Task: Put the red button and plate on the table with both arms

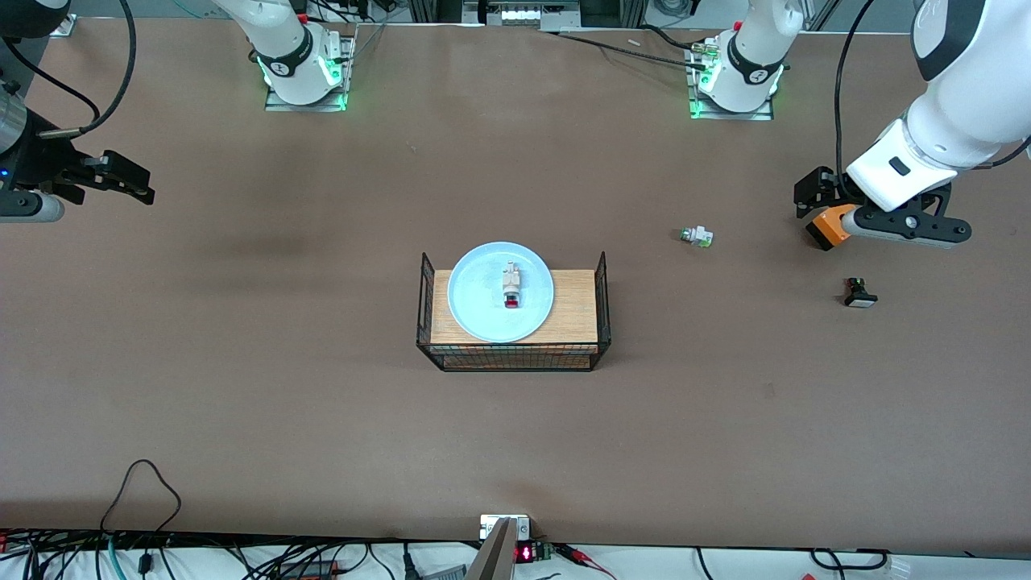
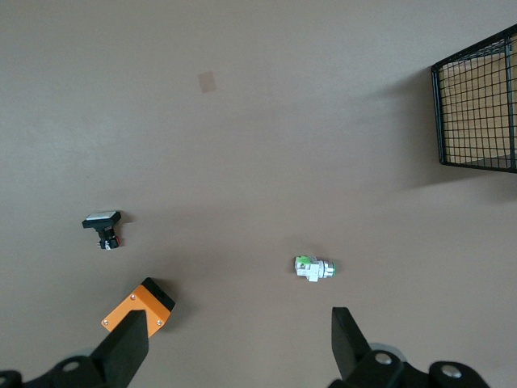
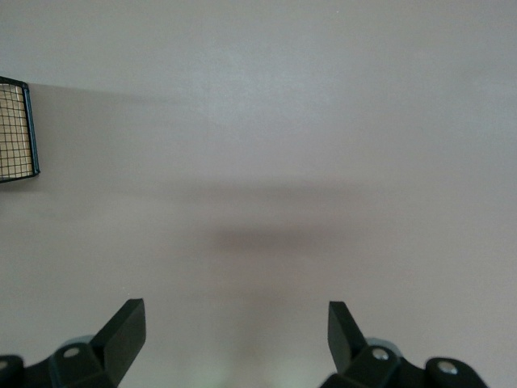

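Red button [image 1: 511, 287] is seen lying on the plate [image 1: 475, 306], at the centre of the front frame, red cap toward the bottom edge. Plate is set in a black wire tray [image 1: 601, 300] with a wood floor; tray stands on the desk [image 1: 242, 387].

Left end effector [image 2: 234, 343]: held in the air at the middle right edge of the front frame [image 1: 813, 211], over the desk at the left arm's end. Fingers [image 2: 129, 347] are spread wide, nothing between them. An orange block [image 2: 139, 305] is noted on the desk below one finger.

Right end effector [image 3: 236, 331]: held up at the upper left edge of the front frame [image 1: 129, 181], over bare desk. Fingers [image 3: 125, 327] are wide apart, nothing gripped. A tray corner [image 3: 18, 133] is caught at the frame's left edge.

Other items: a small white switch with green end [image 1: 696, 236] is seen right of centre in the front frame, between tray and left end effector [image 2: 315, 268]. A black switch with white cap [image 1: 859, 293] lies lower right of it [image 2: 102, 225]. Both rest on the desk, well apart from the tray.
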Robot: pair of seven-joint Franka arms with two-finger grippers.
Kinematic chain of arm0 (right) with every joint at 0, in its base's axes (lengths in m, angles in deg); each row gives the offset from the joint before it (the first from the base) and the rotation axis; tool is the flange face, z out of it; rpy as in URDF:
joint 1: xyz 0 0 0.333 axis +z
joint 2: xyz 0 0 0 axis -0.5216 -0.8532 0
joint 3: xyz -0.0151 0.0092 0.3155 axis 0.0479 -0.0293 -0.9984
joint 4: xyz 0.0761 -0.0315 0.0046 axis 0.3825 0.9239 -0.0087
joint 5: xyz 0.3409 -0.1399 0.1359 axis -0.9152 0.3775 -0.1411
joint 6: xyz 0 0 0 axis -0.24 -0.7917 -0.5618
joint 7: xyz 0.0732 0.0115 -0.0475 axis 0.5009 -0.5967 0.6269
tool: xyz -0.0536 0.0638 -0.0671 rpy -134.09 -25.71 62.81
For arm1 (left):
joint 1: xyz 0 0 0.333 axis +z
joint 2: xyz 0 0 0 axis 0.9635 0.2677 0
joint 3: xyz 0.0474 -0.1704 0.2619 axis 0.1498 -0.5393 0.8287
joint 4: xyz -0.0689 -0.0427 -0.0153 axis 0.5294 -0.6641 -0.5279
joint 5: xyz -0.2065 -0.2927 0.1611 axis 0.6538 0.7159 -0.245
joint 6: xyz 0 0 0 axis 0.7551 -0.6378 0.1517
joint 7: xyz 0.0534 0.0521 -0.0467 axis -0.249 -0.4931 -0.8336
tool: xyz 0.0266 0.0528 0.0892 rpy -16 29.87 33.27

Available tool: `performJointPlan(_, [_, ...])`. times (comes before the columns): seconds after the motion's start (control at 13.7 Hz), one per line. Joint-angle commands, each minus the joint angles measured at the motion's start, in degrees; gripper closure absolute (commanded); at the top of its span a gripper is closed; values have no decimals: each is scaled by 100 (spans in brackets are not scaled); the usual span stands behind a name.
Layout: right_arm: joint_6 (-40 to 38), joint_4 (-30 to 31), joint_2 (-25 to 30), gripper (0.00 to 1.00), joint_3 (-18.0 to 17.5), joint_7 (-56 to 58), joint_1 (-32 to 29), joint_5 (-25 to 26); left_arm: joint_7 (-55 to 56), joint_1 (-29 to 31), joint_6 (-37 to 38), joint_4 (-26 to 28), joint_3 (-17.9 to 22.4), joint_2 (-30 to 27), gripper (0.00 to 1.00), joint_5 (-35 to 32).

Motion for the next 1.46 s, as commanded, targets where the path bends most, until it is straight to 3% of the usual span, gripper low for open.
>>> performJointPlan(0.0, [-94, -94, 0, 0, 11, 26, 5, 49, 1, -37, 38, 75, 72, -105, 0, 138])
performJointPlan(0.37, [-94, -94, 0, 0, 11, 26, 5, 49, 36, -46, 239, 23, 54, -61, 0, 129])
performJointPlan(0.73, [-94, -94, 0, 0, 11, 26, 5, 49, 142, -195, 952, -601, -209, 352, 0, 147])
performJointPlan(1.02, [-67, -94, 0, 0, 11, 26, 5, 49, 974, -213, 909, -978, -981, 807, 0, 1024])
performJointPlan(1.17, [-76, -94, 0, 0, 11, 26, 5, 49, 2026, -283, 673, -1495, -1630, 1308, 0, 1061])
performJointPlan(1.39, [-76, -94, 0, 0, 11, 26, 5, 49, 3338, -659, 76, -1761, -2028, 1827, 0, 1035])
